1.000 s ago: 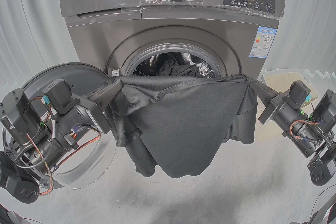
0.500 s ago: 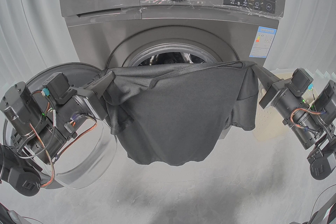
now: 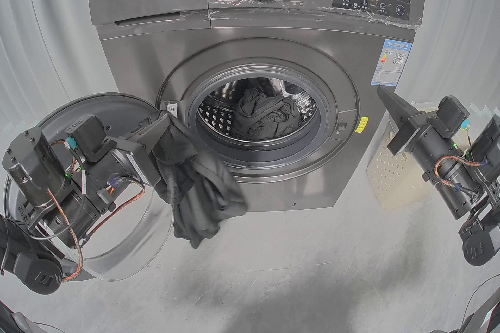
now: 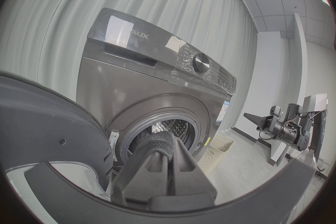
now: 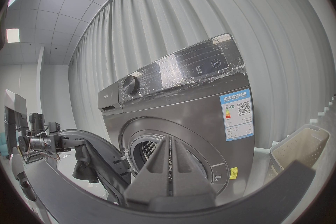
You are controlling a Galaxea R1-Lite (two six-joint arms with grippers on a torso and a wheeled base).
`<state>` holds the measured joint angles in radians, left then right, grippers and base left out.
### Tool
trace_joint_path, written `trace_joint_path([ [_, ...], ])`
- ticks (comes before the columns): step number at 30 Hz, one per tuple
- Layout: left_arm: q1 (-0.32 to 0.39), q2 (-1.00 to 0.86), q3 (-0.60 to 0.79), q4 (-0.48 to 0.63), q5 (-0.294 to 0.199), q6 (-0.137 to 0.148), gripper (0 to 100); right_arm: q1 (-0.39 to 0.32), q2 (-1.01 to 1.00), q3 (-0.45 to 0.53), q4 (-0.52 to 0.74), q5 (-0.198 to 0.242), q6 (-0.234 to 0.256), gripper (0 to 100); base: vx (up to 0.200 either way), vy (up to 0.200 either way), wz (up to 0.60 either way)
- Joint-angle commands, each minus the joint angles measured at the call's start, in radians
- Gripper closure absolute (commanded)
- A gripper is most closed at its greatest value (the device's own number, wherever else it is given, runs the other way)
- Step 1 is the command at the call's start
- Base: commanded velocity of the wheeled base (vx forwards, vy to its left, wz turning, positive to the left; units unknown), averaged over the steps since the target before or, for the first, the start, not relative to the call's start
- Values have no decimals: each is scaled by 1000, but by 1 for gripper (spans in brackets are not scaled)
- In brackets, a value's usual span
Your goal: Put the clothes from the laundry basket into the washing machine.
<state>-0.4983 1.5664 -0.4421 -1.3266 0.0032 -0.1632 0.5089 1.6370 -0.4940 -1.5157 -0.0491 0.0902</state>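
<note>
Grey curtain (image 3: 41,11) backdrop. Left gripper (image 3: 159,123) clamps a black garment (image 3: 200,193) hanging below it; right gripper (image 3: 388,99) pinched closed, empty. Advice: raise the cloth clear of the drum rim (image 3: 271,151), rightward of the left gripper.

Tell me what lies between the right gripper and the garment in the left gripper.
Head view: the open drum mouth of the washing machine, dark clothes inside, lies between the right gripper and the garment hanging from the left gripper.

Bright, even overhead light from a ceiling panel (image 5: 13,35). Glare patches sit on the washing machine (image 3: 234,37) top's wrap; fisheye bending curves the edges.
</note>
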Motion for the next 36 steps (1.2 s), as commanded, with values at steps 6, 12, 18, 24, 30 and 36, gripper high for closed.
trace_joint_path([
  [6, -5, 1, 2, 0, 0, 1, 100, 2, -3, 14, 3, 0, 0, 100, 0, 0, 0],
  [12, -23, 3, 5, -2, 0, 2, 100, 19, 1, 37, 3, 2, 2, 100, 0, 0, 0],
  [18, -29, 1, 3, -2, 0, 2, 100, 28, 6, 60, -3, 2, 6, 100, 0, 0, 0],
  [24, -82, 3, -13, -34, -3, 1, 100, 46, 40, 95, -6, 2, 11, 100, 0, 0, 0],
  [30, -174, 50, -67, -42, -3, 2, 100, 65, 84, 104, -4, 2, 14, 0, 0, 0, 0],
  [36, -224, 113, -171, -40, -11, 4, 100, 54, 202, 129, -6, 11, 13, 0, 0, 0, 0],
])
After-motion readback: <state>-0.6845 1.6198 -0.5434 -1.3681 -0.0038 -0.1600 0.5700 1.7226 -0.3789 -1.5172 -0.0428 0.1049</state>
